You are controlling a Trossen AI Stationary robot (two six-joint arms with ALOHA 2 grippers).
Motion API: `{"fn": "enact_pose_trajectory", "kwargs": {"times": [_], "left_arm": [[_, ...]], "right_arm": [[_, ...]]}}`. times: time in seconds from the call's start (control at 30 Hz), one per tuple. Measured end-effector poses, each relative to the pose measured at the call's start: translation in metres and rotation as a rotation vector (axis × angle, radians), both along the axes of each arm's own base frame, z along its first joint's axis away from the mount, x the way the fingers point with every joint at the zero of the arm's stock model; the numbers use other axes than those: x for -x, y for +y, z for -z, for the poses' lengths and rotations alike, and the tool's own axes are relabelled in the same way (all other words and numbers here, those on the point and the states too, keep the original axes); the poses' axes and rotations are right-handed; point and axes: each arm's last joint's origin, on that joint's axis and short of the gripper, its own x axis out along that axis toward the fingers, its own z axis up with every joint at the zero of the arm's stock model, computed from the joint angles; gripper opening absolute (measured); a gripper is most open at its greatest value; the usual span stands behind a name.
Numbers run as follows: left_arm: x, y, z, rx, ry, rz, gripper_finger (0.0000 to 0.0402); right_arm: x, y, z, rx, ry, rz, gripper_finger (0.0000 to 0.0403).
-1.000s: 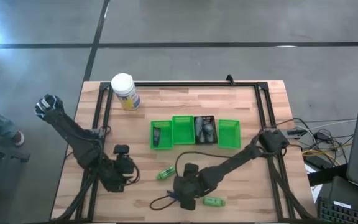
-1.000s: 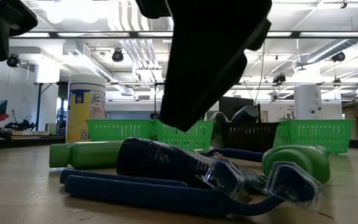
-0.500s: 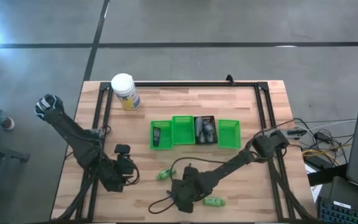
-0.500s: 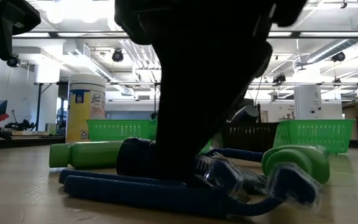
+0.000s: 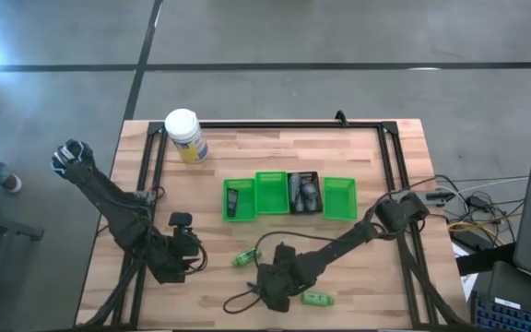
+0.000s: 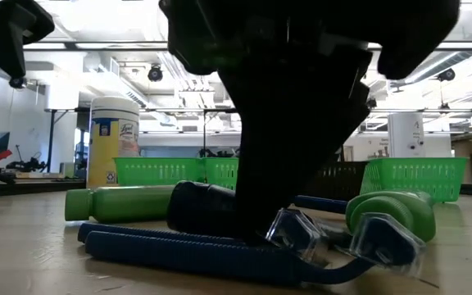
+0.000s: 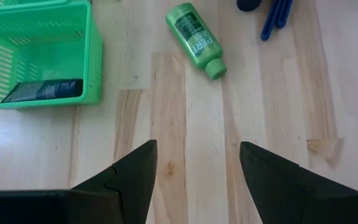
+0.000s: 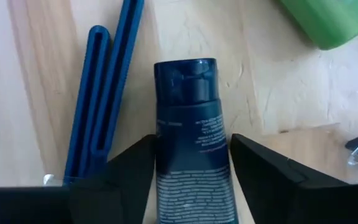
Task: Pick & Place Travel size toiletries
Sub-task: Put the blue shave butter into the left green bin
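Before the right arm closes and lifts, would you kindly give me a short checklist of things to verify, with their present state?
1. Right gripper down at the dark blue tube, a finger on each side: ok.
2. Fingers already gripping the tube: cannot tell; they look open, with little gap.
3. Blue razor sticks out of the grip: ok, they lie beside one finger.
4. Green bottle out of the way: ok.
5. Left gripper open, waiting apart near the leftmost bin: ok.
6. Room in a bin: ok; the second bin looks empty.
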Motion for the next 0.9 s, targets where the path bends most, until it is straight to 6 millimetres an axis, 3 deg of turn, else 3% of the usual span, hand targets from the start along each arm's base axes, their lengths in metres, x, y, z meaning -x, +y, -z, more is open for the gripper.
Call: {"fn": "enact_pose_trajectory", "kwargs": {"times": [0.27,0.37,0.5,0.73,0.9], "left_arm": [[0.0,0.0,0.0,-0.006,-0.009,-0.004,0.0234],[-0.001,-0.001,-0.001,-0.027,-0.029,0.023,0.0234],[-0.005,-0.006,-0.005,-0.143,-0.111,0.201,0.0234],[-0.012,-0.004,-0.007,-0.496,-0.191,0.393,0.0234],[-0.026,-0.01,-0.014,-0.56,-0.311,0.471,0.0234]], "right_arm": [[-0.001,-0.006,-0.007,-0.01,0.003,-0.008,0.0111],[-0.005,-0.016,-0.018,-0.046,-0.005,0.029,0.0074],[-0.011,-0.033,-0.048,-0.128,-0.069,0.062,0.0039],[-0.021,-0.077,-0.095,-0.227,-0.187,0.113,0.004],[-0.022,-0.099,-0.116,-0.268,-0.236,0.082,0.005]]}}
